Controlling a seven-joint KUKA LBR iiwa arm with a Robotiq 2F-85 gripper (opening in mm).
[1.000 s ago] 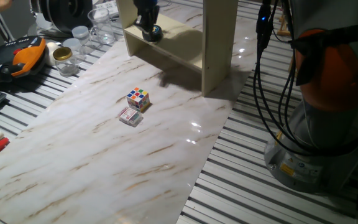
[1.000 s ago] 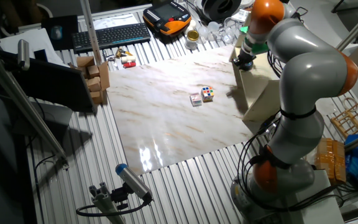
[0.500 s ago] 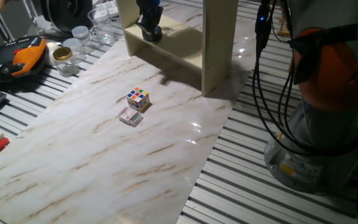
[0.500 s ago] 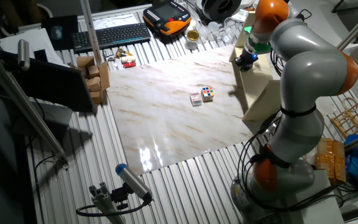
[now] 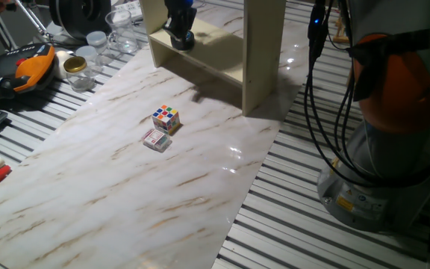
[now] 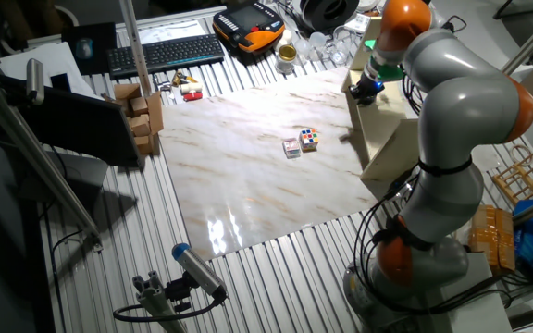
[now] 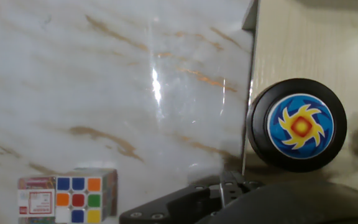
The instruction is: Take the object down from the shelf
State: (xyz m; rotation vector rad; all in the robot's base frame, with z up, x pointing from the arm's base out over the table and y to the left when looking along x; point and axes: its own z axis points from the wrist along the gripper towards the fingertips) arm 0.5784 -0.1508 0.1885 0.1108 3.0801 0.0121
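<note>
The pale beige shelf [image 5: 222, 60] stands at the far end of the marble table; it also shows in the other fixed view [image 6: 382, 129] and the hand view [image 7: 303, 43]. A black disc [image 7: 297, 124] with a blue, yellow and orange swirl on its face sits at the board's front edge, overlapping it slightly. My gripper [image 5: 179, 37] is on the shelf board beside the disc and is shut, not holding it. It also shows in the other fixed view [image 6: 366, 90]. In the hand view only one dark finger [image 7: 185, 205] shows, below the disc.
A Rubik's cube [image 5: 166, 118] and a small red and white box [image 5: 154, 140] lie mid-table; the cube also shows in the hand view [image 7: 79, 193]. Glass jars [image 5: 95, 41] and an orange and black device [image 5: 28, 63] sit off the table's far left. My arm's base [image 5: 379, 112] is on the right.
My gripper has come down slightly and shifted a little along the shelf board. The cube and the box have not moved.
</note>
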